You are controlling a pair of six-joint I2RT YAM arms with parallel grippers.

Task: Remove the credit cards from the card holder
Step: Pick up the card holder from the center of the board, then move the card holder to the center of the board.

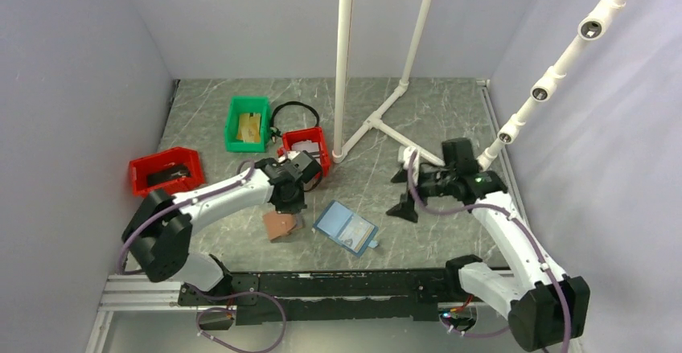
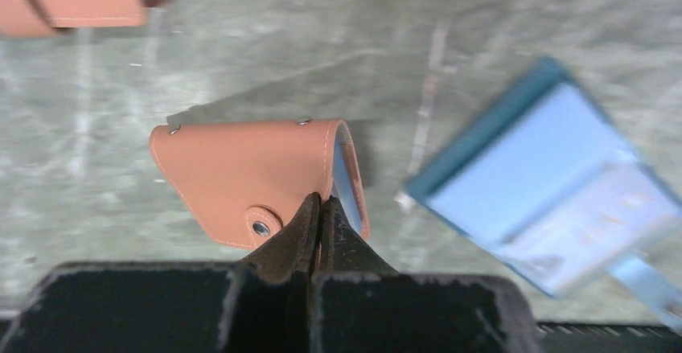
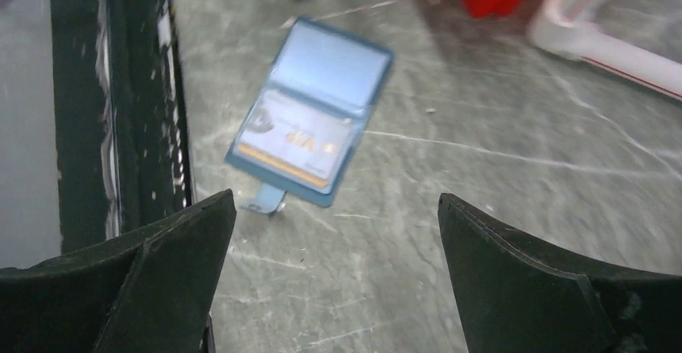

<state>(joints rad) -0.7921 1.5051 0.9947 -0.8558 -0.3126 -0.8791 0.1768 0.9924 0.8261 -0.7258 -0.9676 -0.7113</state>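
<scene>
Over on the left a red bin is sitting on the desk, and from that side the left arm is reaching in over the card holder, which is lying near the front edge, just left of the middle. It is folded over, brown side up, with its snap tab pointing toward the arm and a sliver of light blue lining showing at the open end. I am not seeing any of the credit cards from here, so I am guessing they are tucked inside. To me the holder is looking light and floppy, soft leather-like stuff that will bend and slide about on the smooth stone-patterned top rather than stay put. Taking it by a flap edge or by the tab is looking like the sensible hold, with something pinning the other half down. The cards, being thin and slick, are likely going to need a pinch on an exposed edge. The left gripper is standing fully closed, its fingertips meeting right at the holder's near edge beside the snap, and it seems to be pinching the top flap there. Just to the right an all-blue holder is lying open with a printed card showing in it, apart from the brown one. Further right, the right gripper is hanging above the desk with its jaws spread wide, holding nothing and touching nothing.
</scene>
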